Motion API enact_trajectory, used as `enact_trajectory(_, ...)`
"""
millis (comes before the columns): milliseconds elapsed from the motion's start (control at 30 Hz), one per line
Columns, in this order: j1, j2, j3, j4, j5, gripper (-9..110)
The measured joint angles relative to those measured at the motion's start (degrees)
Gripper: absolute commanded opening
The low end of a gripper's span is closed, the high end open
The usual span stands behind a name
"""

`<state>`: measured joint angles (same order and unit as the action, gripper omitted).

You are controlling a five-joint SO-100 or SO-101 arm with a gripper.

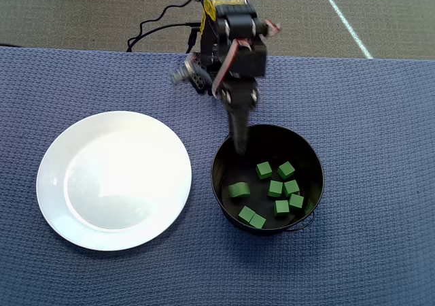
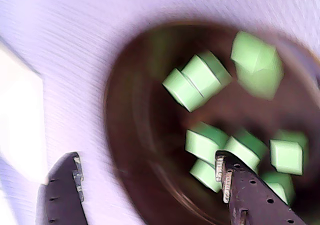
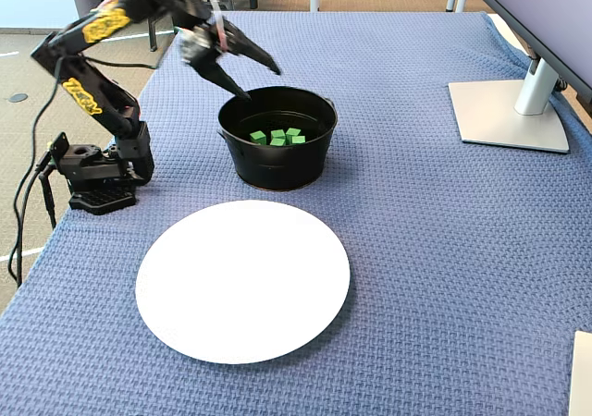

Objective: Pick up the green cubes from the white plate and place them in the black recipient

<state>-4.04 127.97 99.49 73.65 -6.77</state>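
Several green cubes lie on the bottom of the black recipient, seen again in the fixed view as cubes inside the pot. The white plate to its left in the overhead view is bare. My gripper hangs open just above the pot's rim on the arm's side, holding nothing. In the wrist view the gripper straddles that rim, one finger over the cloth and the other over the cubes. The plate shows as a white blur at the left.
A blue woven cloth covers the table. The arm's base stands at the table's left edge in the fixed view, with cables trailing off. A monitor stand sits at the right, and a pale object's corner shows at the bottom right.
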Motion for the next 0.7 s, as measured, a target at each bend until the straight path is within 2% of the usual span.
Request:
enact_trajectory(133,8.61,11.07,4.31,0.7,-0.7,0)
enact_trajectory(267,14.77,23.47,16.08,0.09,-0.88,0)
enact_trajectory(467,17.31,42.71,35.77,3.34,-0.79,0)
enact_trajectory(700,18.72,50.19,48.25,4.04,0.26,0)
